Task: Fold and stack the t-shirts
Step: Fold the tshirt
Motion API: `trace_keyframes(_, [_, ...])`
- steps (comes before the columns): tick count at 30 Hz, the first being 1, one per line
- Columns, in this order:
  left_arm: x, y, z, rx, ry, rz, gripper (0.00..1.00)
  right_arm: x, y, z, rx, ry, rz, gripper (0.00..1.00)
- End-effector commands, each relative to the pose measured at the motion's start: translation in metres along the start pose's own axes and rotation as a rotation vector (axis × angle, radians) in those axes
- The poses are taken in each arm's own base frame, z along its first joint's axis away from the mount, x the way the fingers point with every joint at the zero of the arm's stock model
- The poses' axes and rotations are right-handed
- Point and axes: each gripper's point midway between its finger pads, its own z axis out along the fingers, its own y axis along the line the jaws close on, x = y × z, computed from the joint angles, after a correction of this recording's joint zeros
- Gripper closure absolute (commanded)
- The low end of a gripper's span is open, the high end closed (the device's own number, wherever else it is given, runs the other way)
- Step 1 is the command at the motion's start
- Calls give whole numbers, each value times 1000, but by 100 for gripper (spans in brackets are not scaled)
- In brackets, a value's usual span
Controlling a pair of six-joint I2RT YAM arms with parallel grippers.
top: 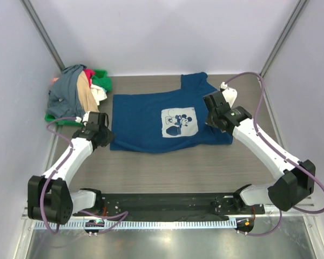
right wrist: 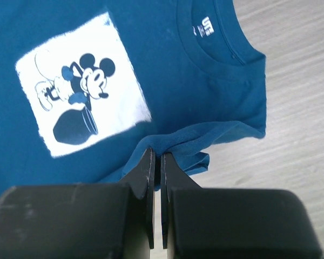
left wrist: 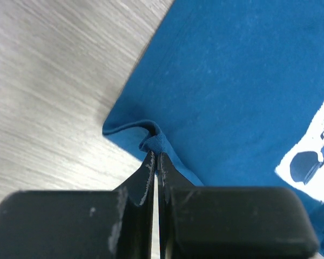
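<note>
Navy blue cloth t-shirt with white square cartoon print [top: 151, 121] lies spread mid-frame on the grey wood-grain tabletop [top: 167, 167]. Only the wrist views show the left gripper [left wrist: 156, 160] and right gripper [right wrist: 157, 157] with jaws clenched on bunched shirt edges. Only the overhead view shows the heaped shirts [top: 78, 94], upper left.

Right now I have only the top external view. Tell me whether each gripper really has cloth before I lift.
Observer: In the left wrist view, the left gripper is shut on a small pucker of the navy t-shirt at its hem corner.
Operator: Now check the right one.
Observer: In the right wrist view, the right gripper is shut on a bunched fold at the shirt's edge, near the collar.
Operator: Confirm which way the shirt faces.
Observer: Print up. A white printed label shows inside the open collar.
</note>
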Motion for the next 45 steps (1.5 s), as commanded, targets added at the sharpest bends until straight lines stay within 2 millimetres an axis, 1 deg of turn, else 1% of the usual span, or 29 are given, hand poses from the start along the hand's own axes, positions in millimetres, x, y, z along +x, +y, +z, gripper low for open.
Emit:
trace_keyframes(1, [-28, -20, 2, 35, -88, 7, 100, -33, 18, 0, -64, -69, 14, 99])
trace_keyframes(9, [-41, -26, 15, 10, -98, 14, 100, -50, 23, 22, -65, -72, 7, 99])
trace_keyframes(10, [-44, -27, 18, 4, -96, 14, 100, -56, 25, 23, -71, -80, 11, 99])
trace_keyframes(12, [-47, -28, 21, -1, -98, 11, 100, -57, 28, 30, -68, -70, 1, 99])
trace_keyframes(13, [-50, -30, 22, -2, -101, 8, 100, -64, 28, 31, -68, -81, 9, 99])
trace_keyframes(14, [-50, -29, 26, -13, -97, 10, 100, -63, 29, 36, -61, -73, -2, 99])
trace_keyframes(17, [-54, -33, 30, -15, -99, 13, 100, -74, 32, 40, -59, -86, 5, 99])
trace_keyframes(19, [-57, -36, 36, -24, -97, 18, 100, -80, 33, 47, -55, -86, 5, 99])
trace_keyframes(20, [-57, -37, 39, -29, -94, 22, 100, -82, 34, 49, -54, -86, 4, 99])
trace_keyframes(21, [-57, -36, 43, -39, -86, 23, 100, -80, 36, 55, -51, -75, -1, 99])
trace_keyframes(22, [-61, -39, 44, -37, -90, 23, 100, -85, 38, 56, -54, -80, 1, 99])
trace_keyframes(24, [-64, -41, 48, -46, -88, 26, 100, -89, 42, 64, -53, -77, -7, 99])
trace_keyframes(30, [-75, -43, 52, -65, -105, 25, 100, -100, 45, 81, -38, -78, -11, 99])
trace_keyframes(32, [-76, -43, 55, -73, -103, 28, 100, -99, 46, 89, -29, -66, -18, 99])
trace_keyframes(34, [-76, -42, 61, -87, -99, 33, 100, -103, 45, 94, -21, -73, -13, 99])
trace_keyframes(35, [-77, -41, 62, -91, -99, 32, 100, -101, 45, 102, -13, -62, -19, 99])
trace_keyframes(36, [-77, -40, 64, -95, -97, 30, 100, -106, 47, 103, -14, -68, -16, 99])
trace_keyframes(37, [-75, -39, 68, -104, -89, 31, 100, -105, 47, 108, -11, -62, -19, 99])
trace_keyframes(38, [-74, -37, 72, -110, -82, 33, 100, -101, 49, 117, -9, -47, -30, 99])
trace_keyframes(40, [-76, -37, 78, -114, -69, 34, 100, -102, 51, 125, -6, -40, -32, 99])
trace_keyframes(41, [-74, -36, 85, -124, -46, 30, 100, -95, 52, 136, 3, -19, -45, 99])
trace_keyframes(43, [-73, -35, 91, -132, -31, 27, 100, -102, 57, 142, -4, -28, -45, 99])
trace_keyframes(44, [-75, -35, 95, -136, -29, 24, 100, -101, 59, 148, -6, -22, -53, 99])
trace_keyframes(45, [-75, -35, 98, -138, -24, 22, 97, -102, 66, 158, -22, -16, -71, 99])
